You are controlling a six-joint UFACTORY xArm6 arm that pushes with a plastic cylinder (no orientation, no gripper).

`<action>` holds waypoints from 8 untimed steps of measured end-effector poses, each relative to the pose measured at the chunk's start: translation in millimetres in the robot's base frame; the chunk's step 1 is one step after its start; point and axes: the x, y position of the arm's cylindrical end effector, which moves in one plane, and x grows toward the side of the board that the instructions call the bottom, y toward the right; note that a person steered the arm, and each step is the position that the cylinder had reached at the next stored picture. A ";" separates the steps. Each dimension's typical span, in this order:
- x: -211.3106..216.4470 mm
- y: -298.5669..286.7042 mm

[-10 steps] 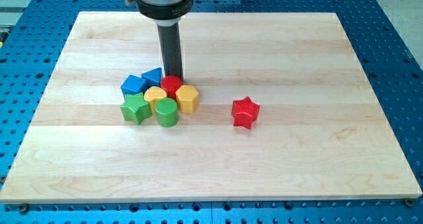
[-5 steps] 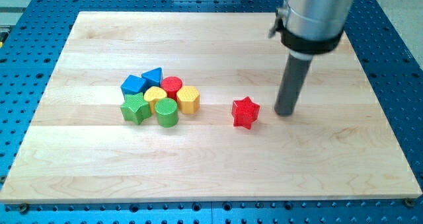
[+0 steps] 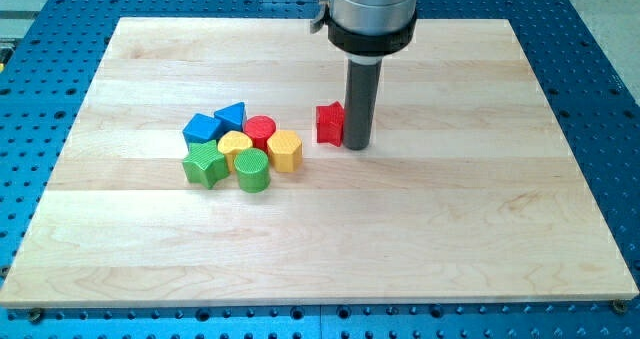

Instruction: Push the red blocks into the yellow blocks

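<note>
Now | red plastic star block (image 3: 329, 123) shoved leftward, touching tip (image 3: 357, 145)'s left | yellow hexagonal block (image 3: 284, 150) further left, gap narrowed | no hand fitted, only rod

Pale wooden board (image 3: 500, 229) — on blue perforated table (image 3: 600, 59).

Bare wooden board (image 3: 450, 229) right and below. Small gap between red star block (image 3: 329, 123) (my tip (image 3: 357, 145) touching its right side) and yellow hexagonal block (image 3: 284, 150); nothing between them.
</note>
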 end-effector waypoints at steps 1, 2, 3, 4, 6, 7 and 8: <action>-22.2 -6.8; -39.9 -11.8; -55.1 -17.5; -61.1 -23.9; -51.8 -17.3; -48.4 -51.0; -44.3 -56.9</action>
